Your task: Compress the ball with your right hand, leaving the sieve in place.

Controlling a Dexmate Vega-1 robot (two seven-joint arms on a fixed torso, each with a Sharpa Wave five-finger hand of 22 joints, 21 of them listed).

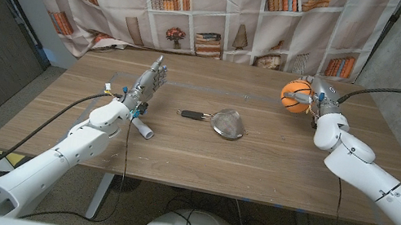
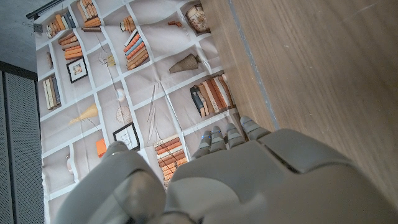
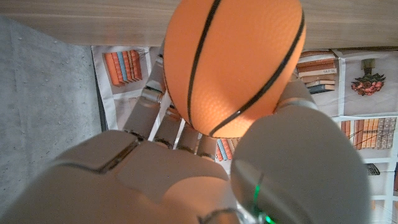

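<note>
Lying left-right, the sieve (image 1: 225,123) points its handle toward the robot's left.

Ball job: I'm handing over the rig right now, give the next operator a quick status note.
Right hand grips the orange ball at the table's far right.
Left hand holds nothing, fingers apart, over the table's left side.
Sieve lies mid-table, untouched.
Done: ball grasped.
Left: whether it is squeezed yet is unclear; finish the squeeze, leave the sieve alone.

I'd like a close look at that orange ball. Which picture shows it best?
The right wrist view: the ball looms large in the right hand. The head view shows it small and far.
</note>
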